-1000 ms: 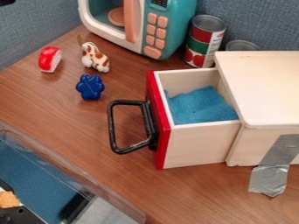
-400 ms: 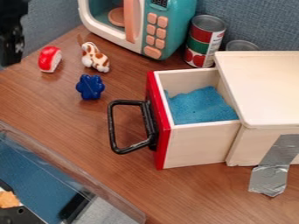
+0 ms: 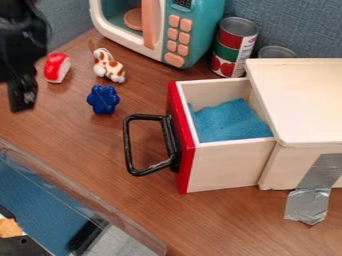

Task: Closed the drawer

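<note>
open drawer [image 3: 224, 165] (red front [image 3: 186, 172]), black handle [image 3: 127, 145]

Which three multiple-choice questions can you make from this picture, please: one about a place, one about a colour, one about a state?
1. Where is the dark blue toy?
A) on the microwave
B) on the table
C) in the drawer

2. What colour is the drawer front?
A) red
B) green
C) yellow

3. What is the state of the drawer?
A) fully closed
B) removed from its box
C) partly pulled out

Answers:
1: B, it rests on the wood surface.
2: A, the panel behind the black handle is red.
3: C, blue material shows inside it, and its back end is under the box top.
</note>
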### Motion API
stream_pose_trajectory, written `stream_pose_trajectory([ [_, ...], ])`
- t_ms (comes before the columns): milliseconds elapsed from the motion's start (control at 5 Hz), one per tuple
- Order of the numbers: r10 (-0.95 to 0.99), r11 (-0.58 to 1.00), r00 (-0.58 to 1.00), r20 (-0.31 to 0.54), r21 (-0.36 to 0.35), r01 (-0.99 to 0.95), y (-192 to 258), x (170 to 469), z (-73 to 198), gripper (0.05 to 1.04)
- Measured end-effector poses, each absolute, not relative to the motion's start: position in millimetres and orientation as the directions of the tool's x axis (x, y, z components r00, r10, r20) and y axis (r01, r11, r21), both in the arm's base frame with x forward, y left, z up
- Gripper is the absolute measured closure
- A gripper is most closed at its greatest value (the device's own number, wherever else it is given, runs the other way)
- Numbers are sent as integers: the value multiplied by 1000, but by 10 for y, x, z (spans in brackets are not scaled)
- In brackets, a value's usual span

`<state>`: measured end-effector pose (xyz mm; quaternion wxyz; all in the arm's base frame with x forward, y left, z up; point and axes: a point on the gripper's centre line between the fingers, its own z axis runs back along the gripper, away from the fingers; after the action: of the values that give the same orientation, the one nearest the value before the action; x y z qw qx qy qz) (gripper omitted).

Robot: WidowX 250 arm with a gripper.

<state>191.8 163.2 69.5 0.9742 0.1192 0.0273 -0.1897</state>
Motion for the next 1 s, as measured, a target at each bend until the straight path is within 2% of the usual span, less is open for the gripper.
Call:
stream_pose_trajectory([
  [600, -392, 882, 911, -128, 231, 411, 1134, 2016, 433, 83],
  [800, -413, 876, 901, -132, 214, 433, 970, 2021, 394, 83],
  [1000, -439, 859, 891, -115, 237, 454, 778, 1992, 388, 83],
])
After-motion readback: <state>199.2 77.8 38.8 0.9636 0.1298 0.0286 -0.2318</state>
